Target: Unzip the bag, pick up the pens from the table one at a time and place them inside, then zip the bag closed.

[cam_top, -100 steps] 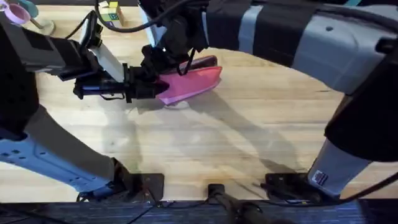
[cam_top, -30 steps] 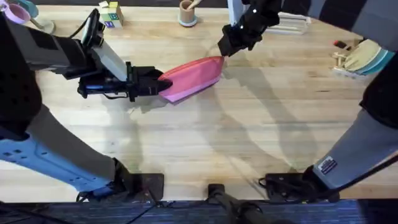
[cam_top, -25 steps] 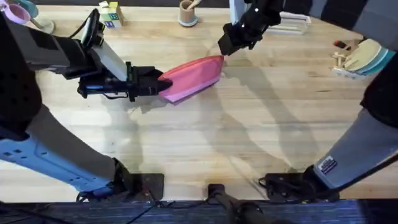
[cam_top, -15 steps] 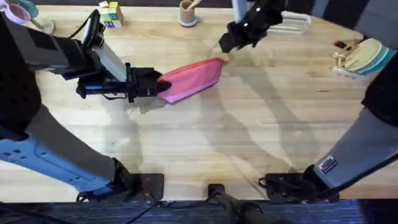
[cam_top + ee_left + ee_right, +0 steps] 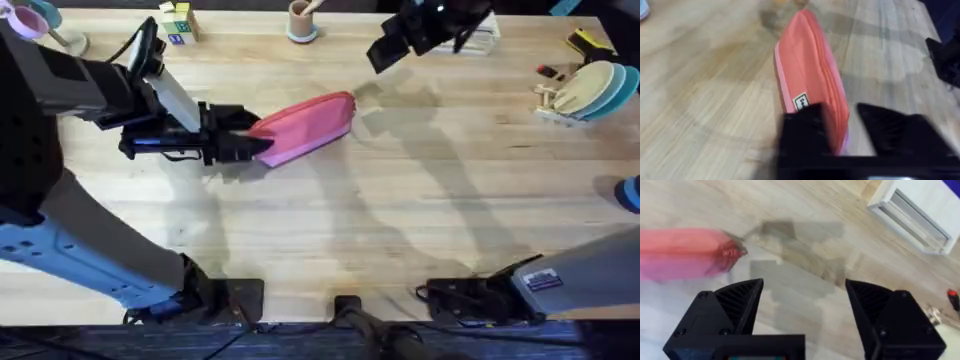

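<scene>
The pink-red bag [image 5: 308,125] lies on the wooden table [image 5: 380,220], left of centre, and its zipper line looks shut along the top in the left wrist view. My left gripper [image 5: 250,146] is opening around the bag's [image 5: 810,70] left end, which sits between the black fingers [image 5: 805,127]. My right gripper [image 5: 385,50] hangs open above the table, behind and to the right of the bag and apart from it. The right wrist view has the bag's [image 5: 685,252] zipper end beyond the spread fingers [image 5: 735,300], with nothing between them. The pens are out of view.
Along the far edge stand a wooden cup [image 5: 300,20], coloured blocks [image 5: 178,20] and a white rack [image 5: 475,38]. A holder with plates [image 5: 585,90] sits at the far right, and a pink cup [image 5: 30,18] at the far left. Bare wood stretches in front of the bag.
My right gripper went from over the bag's left part to its right end, then let go and rose away to the back right. The left gripper began to open and barely moved.
</scene>
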